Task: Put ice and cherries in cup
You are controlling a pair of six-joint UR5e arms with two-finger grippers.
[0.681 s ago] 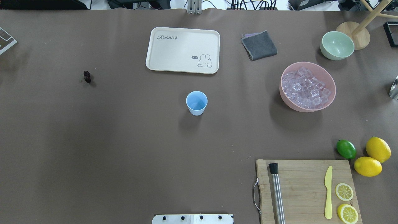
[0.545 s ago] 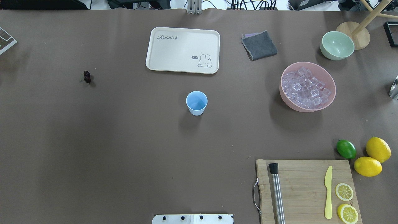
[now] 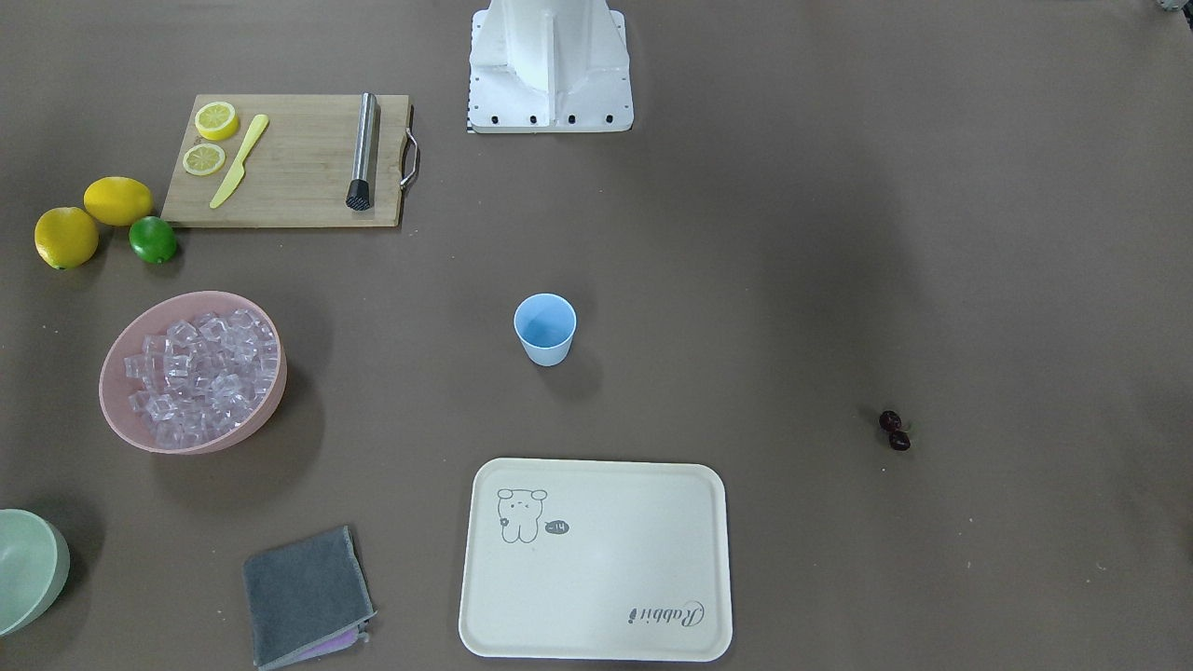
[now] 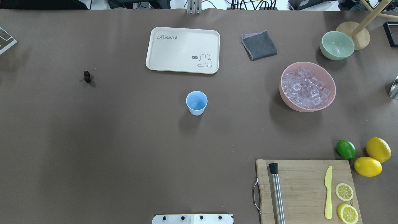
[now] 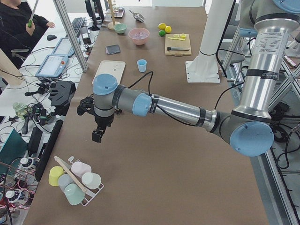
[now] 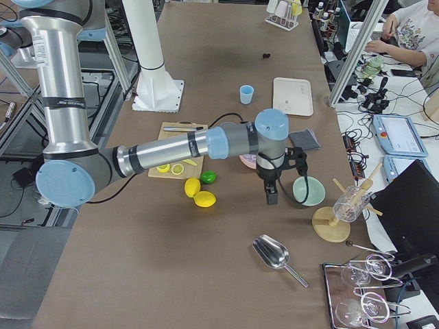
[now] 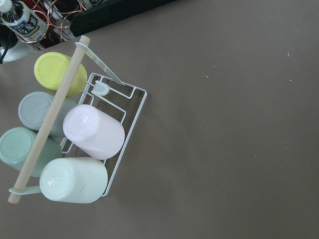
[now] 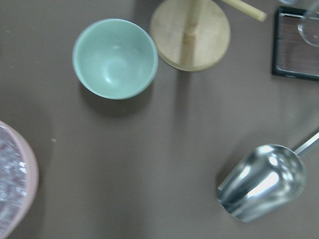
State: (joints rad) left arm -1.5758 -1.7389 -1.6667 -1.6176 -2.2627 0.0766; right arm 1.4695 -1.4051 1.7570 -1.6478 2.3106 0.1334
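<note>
Neither arm's fingers showed their spread. The right gripper (image 6: 272, 197) hung near the ice (image 4: 306, 88) and metal scoop (image 8: 261, 181); the left gripper (image 5: 97, 136), far from the cherries (image 4: 87, 77).

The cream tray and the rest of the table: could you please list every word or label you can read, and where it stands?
"Rabbit": script in one corner of the cream tray.
"hi~": speech bubble beside the tray's rabbit drawing.
Bottle label, left wrist view: too blurred to read.
Nothing else legible.
</note>
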